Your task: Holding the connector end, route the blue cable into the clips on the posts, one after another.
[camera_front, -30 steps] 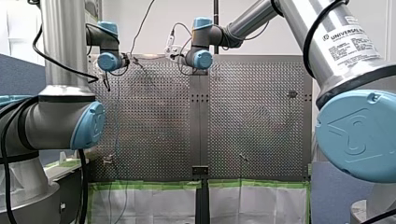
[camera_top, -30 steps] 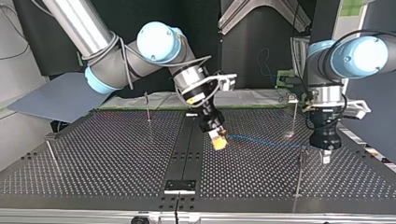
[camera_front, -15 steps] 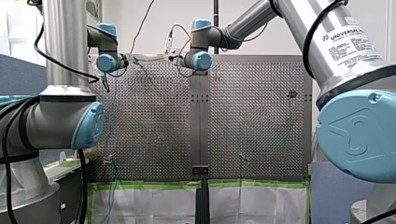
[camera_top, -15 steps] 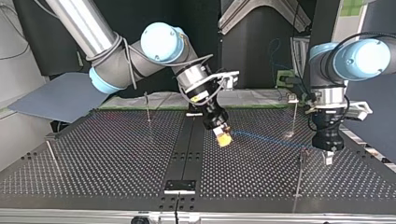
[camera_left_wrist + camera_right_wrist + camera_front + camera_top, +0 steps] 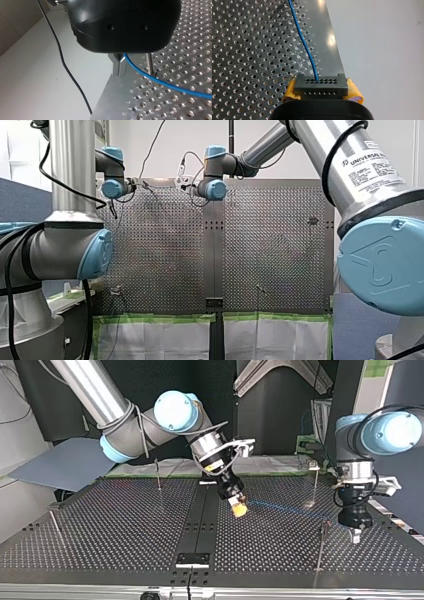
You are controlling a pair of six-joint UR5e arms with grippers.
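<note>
Drawn outward, left gripper (image 5: 355, 535) pinches thin blue cable (image 5: 160, 82); right gripper (image 5: 322, 91) clamps its black connector (image 5: 321, 84).

Two arms reach over the one perforated tabletop (image 5: 125, 525): my right arm (image 5: 135, 430) and my left arm (image 5: 385, 432). Each has one hand, so two in all: my right hand (image 5: 239, 508) and my left hand (image 5: 355, 535). There is one blue cable (image 5: 285, 508) and one black connector (image 5: 321, 86). I count four thin posts in the top view. Two are at its left, a far post (image 5: 158, 474) and a near post (image 5: 55, 527). Two are at its right, a far post (image 5: 315, 485) and a near post (image 5: 321, 545).
</note>
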